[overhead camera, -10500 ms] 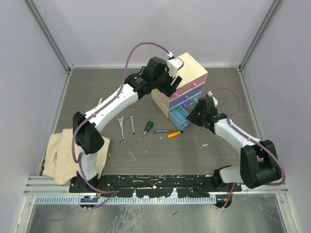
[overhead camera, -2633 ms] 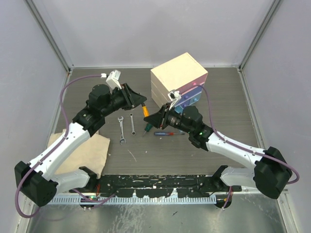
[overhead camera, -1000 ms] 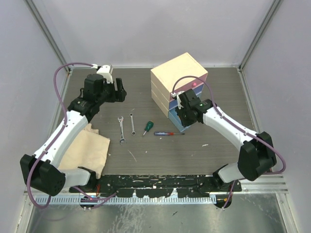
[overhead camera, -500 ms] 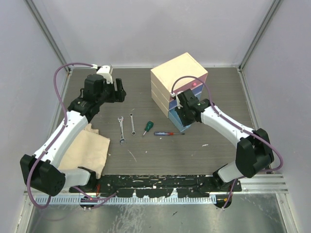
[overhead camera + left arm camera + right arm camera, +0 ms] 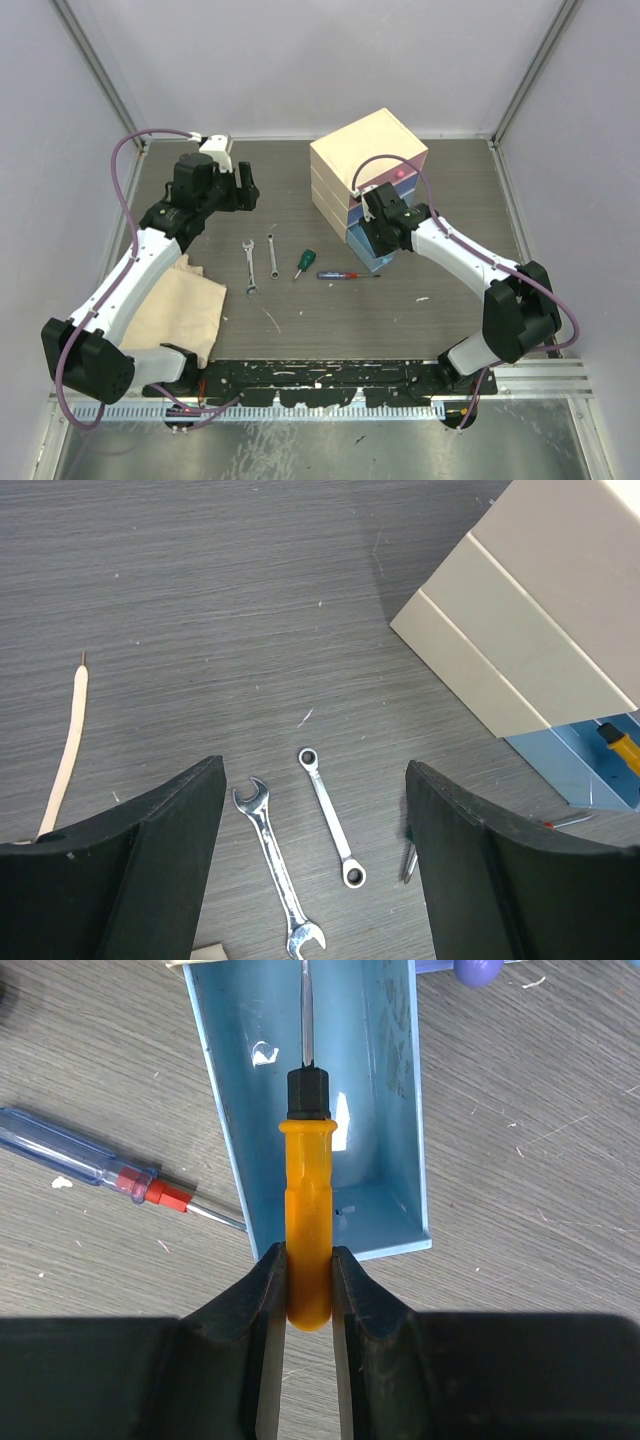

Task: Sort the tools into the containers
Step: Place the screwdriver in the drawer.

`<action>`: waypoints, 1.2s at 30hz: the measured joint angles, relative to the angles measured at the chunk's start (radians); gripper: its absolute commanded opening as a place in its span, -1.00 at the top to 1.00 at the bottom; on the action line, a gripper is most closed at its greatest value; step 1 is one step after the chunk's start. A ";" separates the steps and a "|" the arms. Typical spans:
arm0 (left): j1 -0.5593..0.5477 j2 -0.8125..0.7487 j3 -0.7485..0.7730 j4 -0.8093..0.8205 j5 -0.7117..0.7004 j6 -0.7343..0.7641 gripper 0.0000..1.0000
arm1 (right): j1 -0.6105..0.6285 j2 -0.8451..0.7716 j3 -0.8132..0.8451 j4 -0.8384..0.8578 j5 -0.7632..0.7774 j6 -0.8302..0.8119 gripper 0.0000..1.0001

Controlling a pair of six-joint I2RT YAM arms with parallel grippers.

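My right gripper (image 5: 308,1260) is shut on the orange-handled screwdriver (image 5: 308,1210). It holds the tool lengthwise above the open blue drawer (image 5: 395,1110), shaft pointing toward the chest (image 5: 368,160). A screwdriver with a clear blue and red handle (image 5: 100,1165) lies on the table just left of that drawer. My left gripper (image 5: 315,770) hangs open and empty high above two silver wrenches: an open-end one (image 5: 272,865) and a ring one (image 5: 330,815). A green-handled screwdriver (image 5: 303,263) lies between the wrenches and the drawer.
A beige cloth (image 5: 170,310) lies at the left front by the left arm's base. A thin pale wooden stick (image 5: 68,745) lies left of the wrenches. The purple drawer's knob (image 5: 478,968) juts out above the blue drawer. Walls close the table on three sides.
My right gripper has shifted slightly toward the chest with the orange screwdriver, now more squarely over the blue drawer. The left arm has moved to the left.
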 measured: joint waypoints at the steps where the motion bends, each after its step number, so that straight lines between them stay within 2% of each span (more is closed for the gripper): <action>1: 0.000 0.000 0.000 0.000 0.000 0.000 -0.48 | 0.000 0.000 0.000 0.000 0.000 0.000 0.57; 7: 0.000 0.000 -0.001 0.000 0.000 0.001 -0.48 | 0.000 0.006 0.000 0.004 0.000 0.000 0.67; 20: 0.000 0.000 -0.002 0.000 0.000 0.001 -0.48 | 0.000 0.002 -0.019 0.038 0.007 0.006 0.45; 36: 0.000 0.000 -0.002 0.000 0.000 0.001 -0.48 | 0.000 -0.014 -0.061 0.108 0.009 0.020 0.29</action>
